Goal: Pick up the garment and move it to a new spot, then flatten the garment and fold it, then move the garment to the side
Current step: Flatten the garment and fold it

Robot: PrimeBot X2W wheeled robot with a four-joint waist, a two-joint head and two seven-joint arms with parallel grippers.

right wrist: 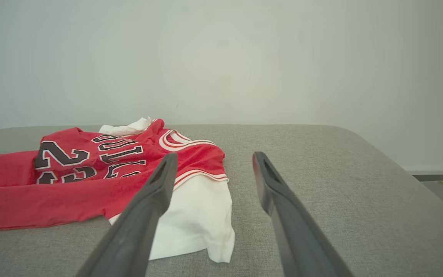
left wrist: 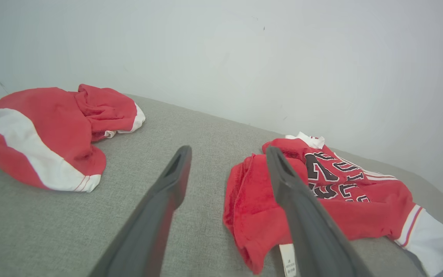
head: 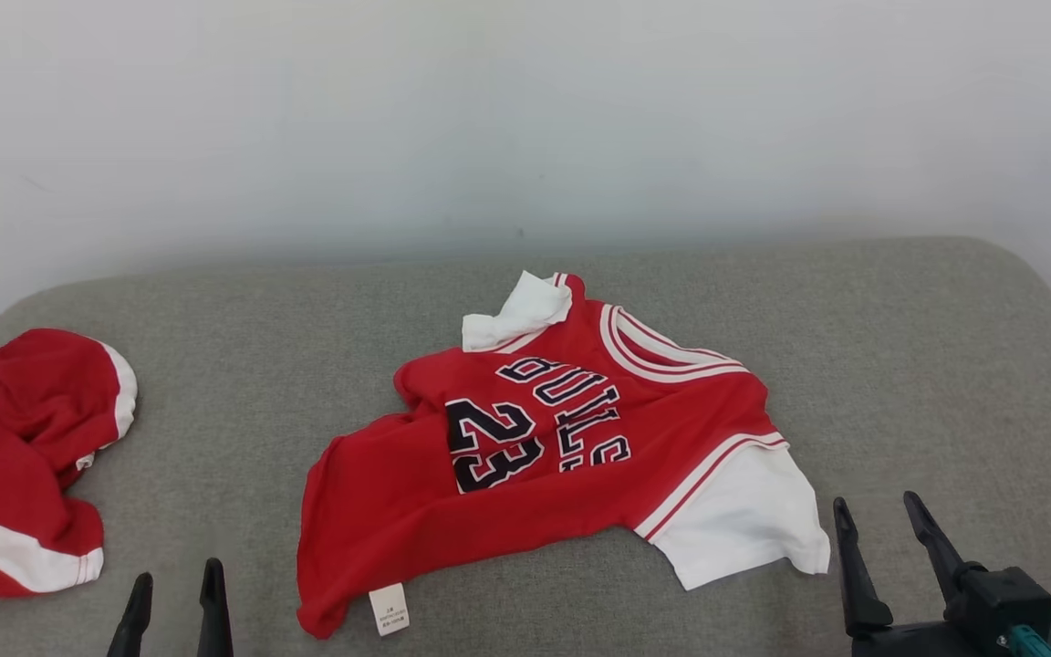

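red jersey (head: pixel 544 497) lies rumpled, unfolded.

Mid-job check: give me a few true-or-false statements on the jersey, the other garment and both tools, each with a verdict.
1. The jersey lies on the grey surface with neither tool gripping it. True.
2. The left tool is shut on the jersey's hem. False: it is open and clear of the cloth.
3. A second red-and-white garment lies to the robot's left of the jersey. True.
4. The jersey's number reads 32. False: it reads 23.
5. The right tool is open, near the jersey's white sleeve. True.
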